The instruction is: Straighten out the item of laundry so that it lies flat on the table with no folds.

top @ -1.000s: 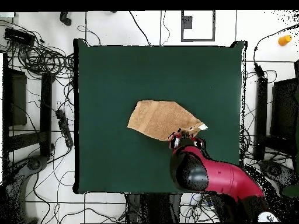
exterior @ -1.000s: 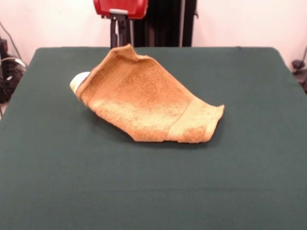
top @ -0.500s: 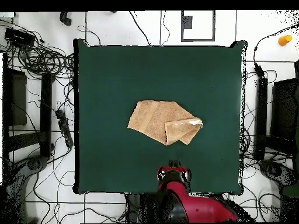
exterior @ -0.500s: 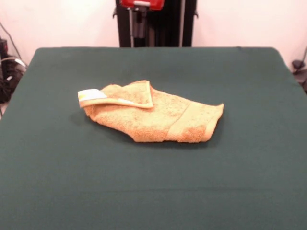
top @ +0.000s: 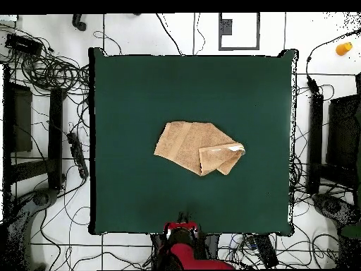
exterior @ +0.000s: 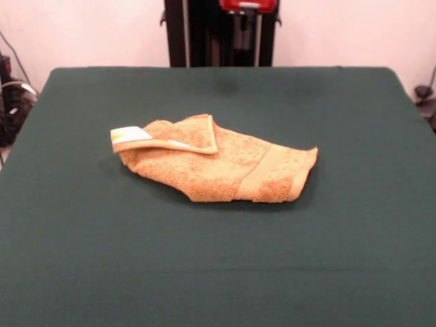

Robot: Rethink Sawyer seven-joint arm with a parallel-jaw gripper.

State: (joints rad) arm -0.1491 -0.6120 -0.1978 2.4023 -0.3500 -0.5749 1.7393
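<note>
The item of laundry [exterior: 225, 167], an orange-tan towel, lies crumpled near the middle of the dark green table [exterior: 218, 272]. One corner is folded back over the towel, showing a white label [exterior: 129, 135] at its left tip; a smoother band crosses the right end. From above, the item of laundry [top: 199, 147] sits right of the table's [top: 141, 92] centre, the folded flap on its lower right. My gripper [exterior: 242, 30] hangs at the table's far edge, well clear of the towel and holding nothing. In the overhead view the gripper [top: 185, 227] is at the bottom edge.
Tangled cables [top: 42, 70] and dark stands [top: 17, 120] lie on the floor left of the table. More stands [top: 338, 141] are on the right, and a small orange object [top: 343, 49] sits at the top right.
A second ago the arm was at the towel with one corner raised. That corner has since fallen folded onto the towel, and the arm has drawn back to the table's edge.
</note>
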